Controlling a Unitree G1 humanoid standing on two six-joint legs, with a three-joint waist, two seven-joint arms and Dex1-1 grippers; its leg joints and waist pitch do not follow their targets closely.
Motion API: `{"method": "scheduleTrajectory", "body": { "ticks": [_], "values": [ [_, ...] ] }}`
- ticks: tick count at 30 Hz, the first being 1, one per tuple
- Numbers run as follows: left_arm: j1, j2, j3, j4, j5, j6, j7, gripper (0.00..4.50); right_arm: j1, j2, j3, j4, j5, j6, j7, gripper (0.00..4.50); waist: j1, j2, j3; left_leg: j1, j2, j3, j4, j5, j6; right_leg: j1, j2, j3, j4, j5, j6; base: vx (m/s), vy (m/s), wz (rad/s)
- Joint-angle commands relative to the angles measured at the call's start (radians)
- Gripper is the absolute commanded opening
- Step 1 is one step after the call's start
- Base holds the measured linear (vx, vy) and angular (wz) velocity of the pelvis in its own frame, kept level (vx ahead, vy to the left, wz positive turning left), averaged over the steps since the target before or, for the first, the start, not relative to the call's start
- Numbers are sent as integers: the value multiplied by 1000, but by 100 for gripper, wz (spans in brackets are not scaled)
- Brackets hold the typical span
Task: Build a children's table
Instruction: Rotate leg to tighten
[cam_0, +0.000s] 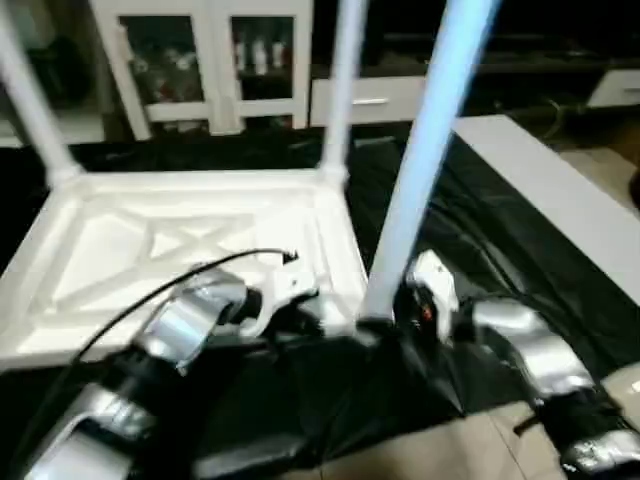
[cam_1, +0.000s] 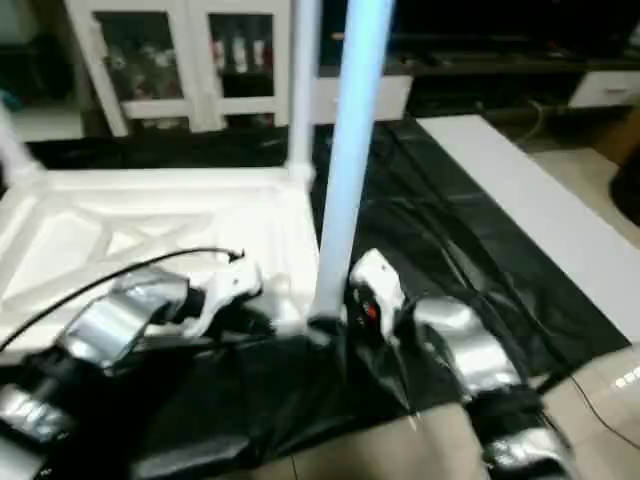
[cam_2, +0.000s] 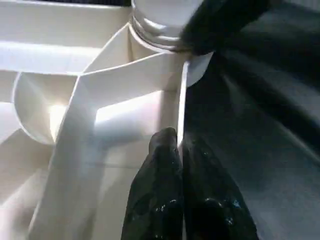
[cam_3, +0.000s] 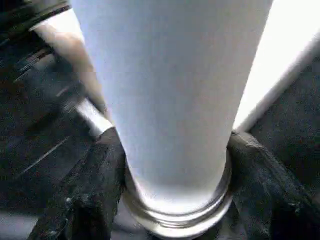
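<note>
At near corner: right pincer (cam_3: 172, 185) seemingly grips leg (cam_0: 425, 160); left pincer (cam_2: 181, 165) pinches tabletop (cam_0: 130, 250) rim

Three upright legs fence the upturned tabletop (cam_0: 190, 250): the near-right leg (cam_0: 420, 160) rises from its corner socket and blocks any straight pass between the two arms, with the right gripper (cam_3: 175, 200) set around its base, one finger on each side. The far-right leg (cam_0: 343, 90) and the far-left leg (cam_0: 30, 100) stand at the far corners. Between them the ribbed underside lies open from above, though its X ribs (cam_0: 170, 245) break the surface. The left gripper (cam_2: 180, 165) pinches the tabletop's side wall near the leg's socket. Right of the tabletop, black sheeting (cam_0: 470, 230) lies bare up to the flat white board (cam_0: 550, 190).
</note>
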Motion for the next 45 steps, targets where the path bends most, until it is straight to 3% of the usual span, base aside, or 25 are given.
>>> {"method": "scheduleTrajectory", "body": {
  "ticks": [1, 4, 5, 6, 7, 8, 9, 12, 15, 18, 20, 21, 27, 29, 31, 34, 35, 38, 40, 41, 42, 43, 45],
  "values": [
    [10, -54, -12, 62, -2, 14, 93, 0, -21, 20, -20, 61, -60, 18, -178, 265, -9, -2, -28, 5, 47, -49, -85, -443, -56, 14, -68, 24, -107, -597, -97, -61, 31, -15],
    [-12, -102, 12, 96, 9, 5, 197, 0, -46, 82, -67, 122, -62, 36, -358, 265, -20, 8, -30, 7, 49, -54, -89, -455, -57, 12, -67, 20, -110, -543, -107, -20, 10, -5],
    [-20, -124, 17, 108, 15, 0, 241, 0, -57, 116, -99, 152, -54, 33, -460, 265, -24, 7, -33, 0, 48, -56, -90, -445, -58, 14, -66, 20, -107, -503, -115, 0, 0, 0],
    [-34, -161, 31, 138, 29, -20, 308, 0, -81, 173, -156, 211, -51, 12, -613, 265, -25, 8, -33, 0, 46, -55, -89, -433, -58, 8, -67, 24, -106, -473, -126, -51, 35, -11],
    [-35, -163, 32, 139, 30, -21, 311, 0, -82, 175, -158, 213, -51, 11, -619, 265, -28, 7, -32, 0, 45, -53, -89, -431, -57, 5, -66, 26, -107, -465, -130, 0, 0, 0],
    [-48, -188, 38, 171, 45, -46, 355, 0, -100, 215, -198, 255, -53, -15, -753, 265, -26, 7, -32, 2, 44, -52, -88, -432, -55, 6, -65, 24, -107, -459, -131, 0, 0, 0],
    [-56, -200, 38, 187, 54, -64, 379, 0, -109, 234, -207, 271, -58, -29, -815, 265, -28, 8, -30, 5, 43, -49, -88, -437, -55, -3, -64, 28, -111, -455, -132, 0, 0, 0],
    [-72, -238, 42, 222, 64, -110, 426, 0, -139, 299, -186, 318, -89, -99, -915, 265, -28, 7, -31, 8, 41, -48, -87, -453, -53, -5, -63, 28, -111, -453, -120, 0, 0, 0],
    [-78, -247, 37, 235, 68, -129, 434, 0, -165, 349, -166, 350, -54, -149, -792, 265, -25, 5, -31, 2, 42, -46, -88, -450, -33, -2, -65, 29, -109, -435, -121, 0, 0, 0],
    [-80, -247, 35, 242, 71, -140, 440, 0, -167, 354, -129, 348, -83, -178, -739, 265, -21, 5, -31, -4, 45, -44, -90, -406, -25, 5, -65, 33, -101, -376, -135, 0, 0, 0],
    [-83, -241, 40, 263, 81, -166, 442, 0, -167, 346, -129, 349, -88, -231, -737, 265, -20, 3, -31, -1, 44, -40, -89, -390, -21, 3, -65, 34, -101, -366, -142, 0, 0, 0],
    [-84, -238, 41, 267, 83, -173, 440, 0, -166, 341, -133, 349, -85, -247, -737, 300, -16, 3, -33, 0, 44, -38, -87, -374, -13, 4, -67, 35, -101, -369, -143, 0, 0, 0],
    [-67, -200, 38, 246, 82, -174, 397, 0, -140, 273, -140, 276, -104, -279, -707, 353, -9, 1, -33, -3, 45, -35, -87, -326, 2, 6, -65, 36, -101, -370, -141, 0, 0, 0],
    [-54, -174, 30, 230, 80, -162, 351, 0, -126, 229, -146, 232, -104, -255, -661, 375, -6, 8, -33, -3, 46, -34, -87, -317, 6, 8, -65, 37, -100, -359, -146, 0, 0, 0],
    [-38, -142, 18, 213, 82, -151, 292, 0, -112, 175, -146, 189, -94, -229, -584, 391, -6, 7, -33, -9, 46, -35, -88, -301, 11, 14, -63, 35, -97, -340, -149, 0, 0, 0],
    [-21, -108, 4, 190, 81, -140, 233, 0, -95, 122, -130, 144, -74, -200, -471, 417, -2, 8, -37, -9, 48, -32, -84, -270, 27, 15, -61, 36, -92, -289, -170, 0, 0, 0],
    [0, -62, -23, 155, 72, -124, 135, 0, -71, 65, -101, 74, -49, -163, -324, 426, 0, 16, -39, -9, 48, -31, -82, -243, 27, 17, -60, 37, -87, -245, -186, 0, 0, 0],
    [19, -24, -46, 118, 62, -101, 53, 0, -47, 16, -73, 9, -21, -138, -192, 446, 7, 22, -46, -12, 52, -32, -74, -147, 53, 30, -55, 33, -63, -66, -230, 58, 1, -1],
    [25, -13, -51, 107, 59, -93, 32, 0, -38, 2, -64, -12, -13, -134, -152, 446, 7, 21, -48, -13, 50, -29, -66, -90, 72, 31, -52, 32, -50, 43, -263, 28, 7, -2],
    [47, 32, -86, 54, 47, -66, -63, 0, 1, -58, -23, -82, 22, -105, 0, 446, 10, 20, -51, -9, 49, -29, -61, -65, 85, 35, -52, 30, -44, 96, -287, 0, 0, 0],
    [47, 32, -86, 54, 47, -66, -63, 0, 1, -58, -23, -82, 22, -105, 0, 446, 10, 20, -51, -8, 50, -27, -60, -62, 93, 35, -52, 31, -43, 108, -293, 0, 0, 0],
    [65, 70, -118, 9, 33, -60, -143, 0, 36, -105, 9, -139, 56, -78, 120, 446, 11, 15, -50, -9, 50, -27, -60, -60, 102, 36, -52, 30, -44, 112, -296, 0, 0, 0],
    [94, 123, -159, -63, 6, -27, -252, 0, 85, -178, 63, -220, 95, -35, 296, 446, 12, 18, -45, -11, 51, -26, -59, -76, 125, 37, -54, 31, -44, 100, -301, 0, 0, 0]
  ]
}}
